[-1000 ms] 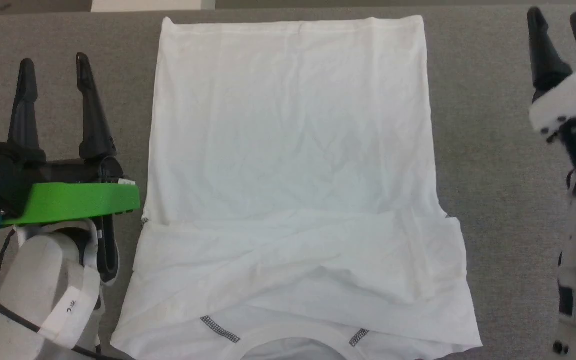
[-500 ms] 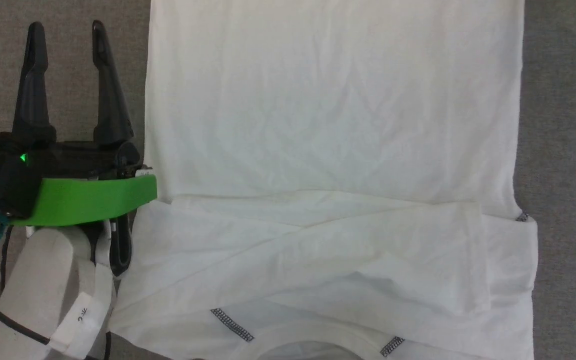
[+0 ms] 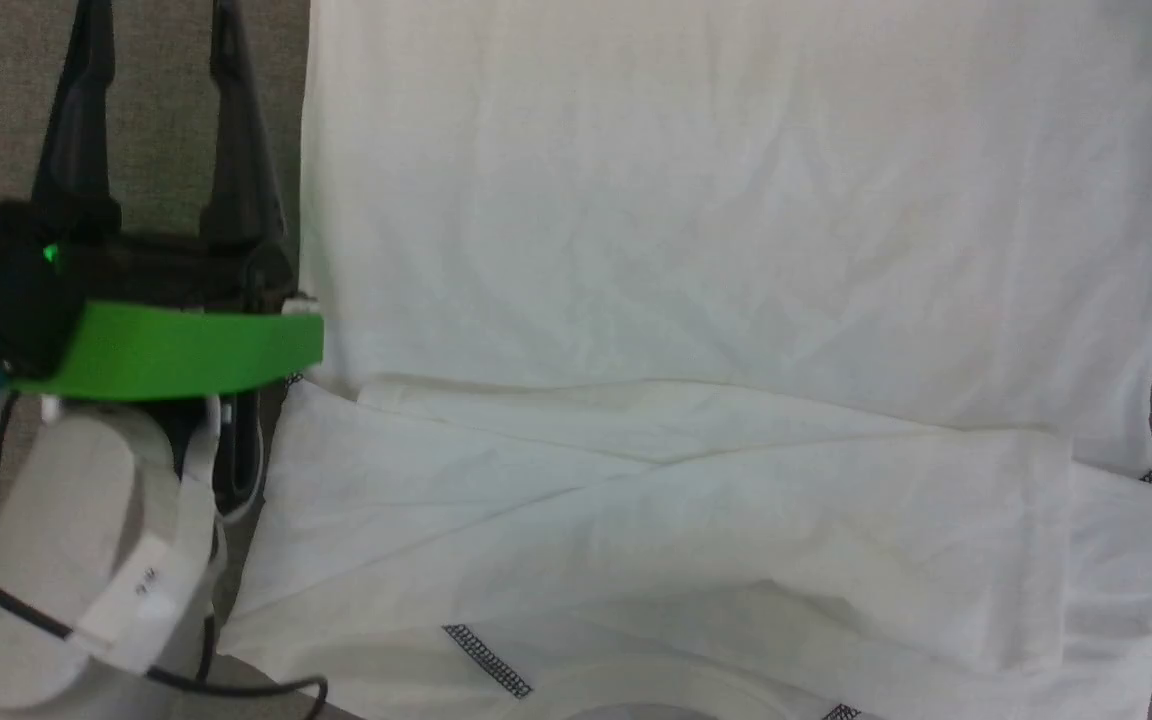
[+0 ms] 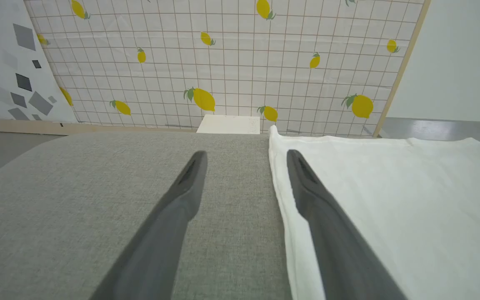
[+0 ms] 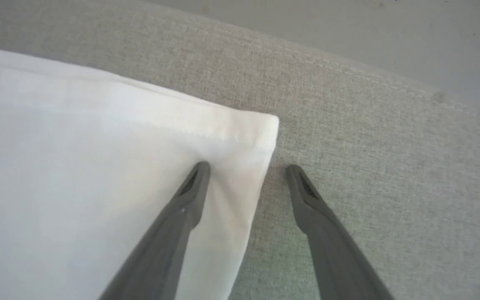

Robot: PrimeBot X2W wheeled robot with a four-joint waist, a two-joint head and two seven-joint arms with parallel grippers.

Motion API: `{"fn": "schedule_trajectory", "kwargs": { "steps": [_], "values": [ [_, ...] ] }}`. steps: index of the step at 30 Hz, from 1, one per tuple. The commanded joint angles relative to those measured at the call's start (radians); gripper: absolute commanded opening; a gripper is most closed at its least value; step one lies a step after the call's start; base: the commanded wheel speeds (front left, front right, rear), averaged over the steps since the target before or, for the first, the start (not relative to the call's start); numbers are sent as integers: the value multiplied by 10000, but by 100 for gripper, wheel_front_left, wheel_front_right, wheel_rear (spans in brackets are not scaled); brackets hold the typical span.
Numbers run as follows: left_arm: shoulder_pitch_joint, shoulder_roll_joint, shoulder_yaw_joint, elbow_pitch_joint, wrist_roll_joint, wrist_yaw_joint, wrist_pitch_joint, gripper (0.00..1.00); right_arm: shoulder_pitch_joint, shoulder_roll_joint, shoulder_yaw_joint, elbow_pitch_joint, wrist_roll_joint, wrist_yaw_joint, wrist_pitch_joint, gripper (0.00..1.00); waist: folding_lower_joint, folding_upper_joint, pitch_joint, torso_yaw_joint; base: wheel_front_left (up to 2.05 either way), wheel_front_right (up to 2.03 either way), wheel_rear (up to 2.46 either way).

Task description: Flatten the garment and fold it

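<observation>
Garment (image 5: 77, 166), edge straddled by right end effector (image 5: 247, 166)

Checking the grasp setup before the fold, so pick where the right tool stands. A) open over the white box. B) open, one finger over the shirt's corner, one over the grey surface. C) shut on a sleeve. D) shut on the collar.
B: the right wrist view shows the right tool open, one finger over the shirt by its corner, the other over the grey surface.
</observation>
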Motion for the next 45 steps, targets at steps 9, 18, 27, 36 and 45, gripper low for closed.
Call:
{"fn": "schedule_trajectory", "kwargs": {
  "steps": [9, 18, 27, 36, 45],
  "values": [
    [-5188, 527, -369, 1964, -1050, -1012, 4424, 100, 169, -91, 507, -781, 648, -13, 6, 0, -1, 0, 150, -486, 0, 0, 0],
    [-8256, 442, -1357, 5911, -1361, -1160, 8704, 100, -35, 304, 1680, -1124, 1399, -13, -687, 0, -1, 0, 187, -1398, 0, 0, 0],
    [-8653, 742, -1919, 6947, -1183, -335, 11724, 38, -193, 121, 2494, -1156, 2168, -13, -1093, 0, -1, 0, 486, -1770, 0, 0, 0],
    [-8532, 1063, -1527, 6147, -894, -16, 10276, 0, -418, -111, 2565, -992, 2303, -13, -1727, 0, -1, 0, 553, -1755, 0, 0, 0],
    [-9278, 878, -1190, 6186, -70, 299, 6943, 0, -1189, 93, 1300, -778, 1610, -13, -3854, 0, -1, 0, 70, -1545, 0, 0, 0]
  ]
}}
